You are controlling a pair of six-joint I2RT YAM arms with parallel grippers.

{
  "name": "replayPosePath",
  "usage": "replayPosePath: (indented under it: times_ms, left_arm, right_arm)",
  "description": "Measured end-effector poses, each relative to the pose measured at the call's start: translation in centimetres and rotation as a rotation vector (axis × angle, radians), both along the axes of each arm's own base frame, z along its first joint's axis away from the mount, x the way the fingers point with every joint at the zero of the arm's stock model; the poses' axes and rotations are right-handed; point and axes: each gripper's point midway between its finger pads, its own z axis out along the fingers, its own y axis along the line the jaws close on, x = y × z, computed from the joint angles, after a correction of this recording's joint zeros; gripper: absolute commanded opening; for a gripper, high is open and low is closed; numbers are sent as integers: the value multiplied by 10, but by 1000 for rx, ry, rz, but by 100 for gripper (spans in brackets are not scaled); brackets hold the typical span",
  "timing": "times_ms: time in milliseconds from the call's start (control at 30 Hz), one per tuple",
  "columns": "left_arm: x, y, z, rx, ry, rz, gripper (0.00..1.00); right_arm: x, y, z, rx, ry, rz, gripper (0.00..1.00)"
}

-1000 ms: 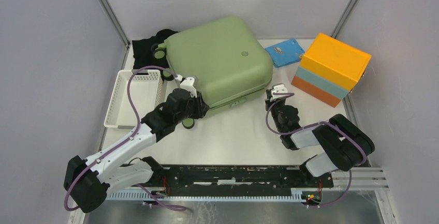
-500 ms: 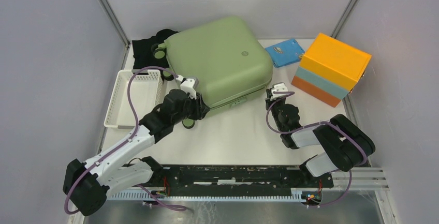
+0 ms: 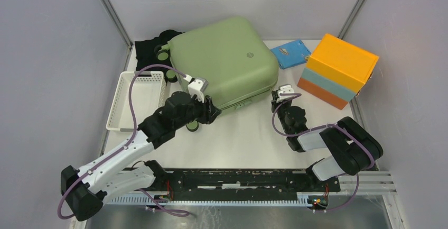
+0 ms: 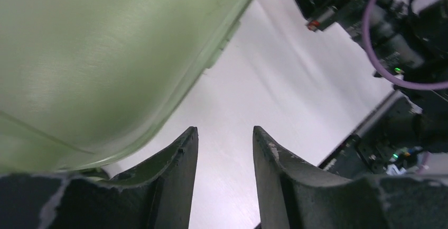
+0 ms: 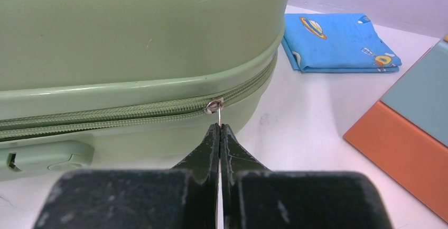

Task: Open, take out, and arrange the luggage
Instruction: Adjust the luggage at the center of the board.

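Two sets of jaws sit at the luggage (image 3: 224, 62). The right jaws are pressed together, pinching the zip pull (image 5: 213, 106) at its 4 o'clock corner. The left jaws stand spread with nothing between them, at its 7 o'clock corner. The luggage lies closed toward 12 o'clock on the surface (image 3: 248, 139), with a white basket (image 3: 134, 99) at 9 o'clock and an orange box (image 3: 338, 70) at 2 o'clock.

luggage (image 3: 227, 60) sage-green | box (image 3: 341, 65) orange, light-blue | cloth (image 3: 290, 53) blue (cartoon print)
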Motion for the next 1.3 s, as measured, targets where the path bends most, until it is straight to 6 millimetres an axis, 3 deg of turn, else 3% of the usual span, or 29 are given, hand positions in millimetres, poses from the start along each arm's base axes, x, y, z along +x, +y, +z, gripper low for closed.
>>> replayPosePath:
  times_ms: [100, 200, 333, 500, 600, 733, 1000, 1133, 1300]
  left_arm:
    - [12, 15, 8, 78, -32, 82, 65]
    - [25, 35, 31, 142, -103, 172, 78]
    - [31, 62, 48, 247, -179, 227, 79]
    - [27, 90, 29, 465, -186, 169, 78]
    - [20, 99, 18, 579, -196, 86, 76]
    - [18, 106, 18, 653, -259, 14, 75]
    - [40, 124, 2, 756, -236, 8, 64]
    - [49, 117, -10, 778, -222, -68, 41]
    - [52, 110, -6, 789, -248, -142, 38]
  right_arm:
    - [0, -1, -1, -2, 2, 3, 0]
    - [1, -1, -1, -1, 3, 10, 0]
    - [1, 0, -1, -2, 4, 23, 0]
    - [1, 0, -2, -4, 9, 31, 0]
    - [2, 0, -2, -4, 9, 35, 0]
    - [1, 0, -3, -7, 15, 44, 0]
    - [0, 2, -3, 0, 20, 56, 0]
    - [1, 1, -4, -4, 23, 55, 0]
    - [2, -1, -4, -9, 27, 57, 0]
